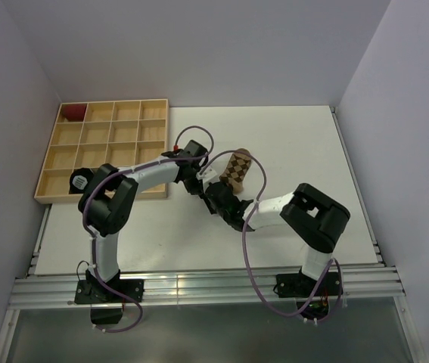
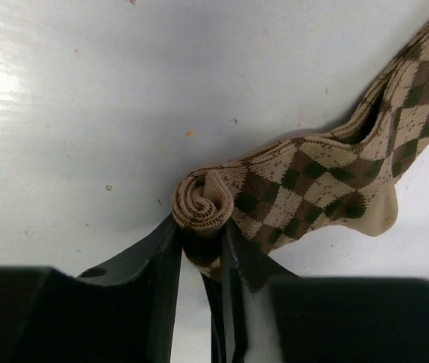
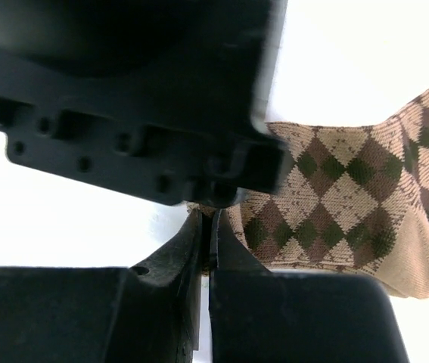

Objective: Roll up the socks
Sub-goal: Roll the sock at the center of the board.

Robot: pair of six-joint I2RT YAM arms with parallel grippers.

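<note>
A white table [image 1: 312,136] seen from above, with two robot arms reaching in from the near edge and meeting at its middle. A tan sock [image 2: 312,166] with brown diamonds lies flat on the table just beyond them. Its long axis runs from the two grippers away toward the far right.

The near end of the sock is wound into a small tight coil [image 2: 203,203]. The left gripper [image 2: 201,240] clamps that coil between its two dark fingers [image 2: 157,257], pinching it from both sides. The unrolled length trails away from the fingertips to the upper right, so rolling further would have to travel along that line.

The right gripper [image 3: 207,234] sits just beside the left one at the same end, its fingers pressed together. Neither arm is nearer; both are at the coil.

The left wrist camera shows the spiral plainly. The right wrist camera does not, because the body of the left gripper blocks it. Whether the right fingers have caught any cloth cannot be told.

Only the overhead camera shows a wooden tray [image 1: 166,151] of compartments at the left. A dark bundle [image 1: 78,181] sits at its near corner, too small to identify.
</note>
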